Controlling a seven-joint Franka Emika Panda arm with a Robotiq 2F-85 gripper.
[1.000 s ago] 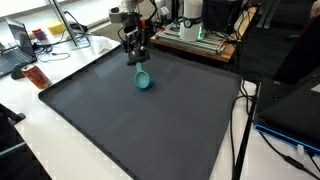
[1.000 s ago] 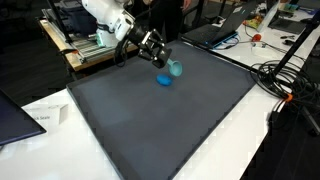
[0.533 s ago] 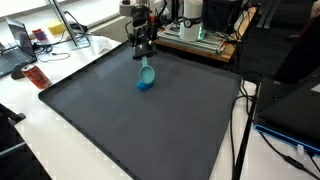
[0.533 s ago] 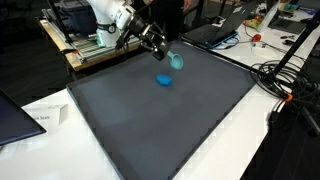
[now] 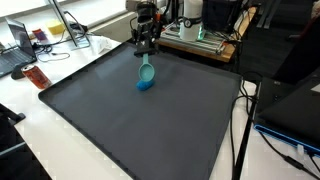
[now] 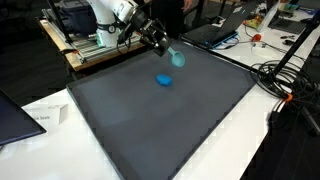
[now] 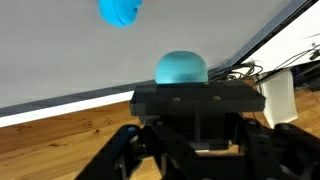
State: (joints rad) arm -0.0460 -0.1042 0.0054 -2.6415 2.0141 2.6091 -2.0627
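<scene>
My gripper point(image 5: 146, 57) hangs above the far edge of a large dark mat point(image 5: 130, 130) and is shut on a light teal scoop point(image 5: 147, 69), held clear of the mat. In both exterior views the scoop sits at my fingertips point(image 6: 169, 51), and it shows as a teal shape point(image 6: 177, 58) in the air. A darker blue object point(image 5: 145, 84) lies on the mat right below and in front of the scoop; it also shows in an exterior view point(image 6: 164, 80). In the wrist view the teal scoop point(image 7: 181, 68) sits just past my gripper point(image 7: 184, 90) and the blue object point(image 7: 121, 10) is further off.
A wooden bench with equipment point(image 5: 200, 35) stands behind the mat. A red can point(image 5: 37, 77) and a laptop point(image 5: 18, 45) are on the white table at one side. Cables point(image 6: 285, 75) and a paper sheet point(image 6: 45, 117) lie off the mat.
My gripper has risen and moved toward the mat's far edge, carrying the teal scoop higher. The blue object has stayed in place.
</scene>
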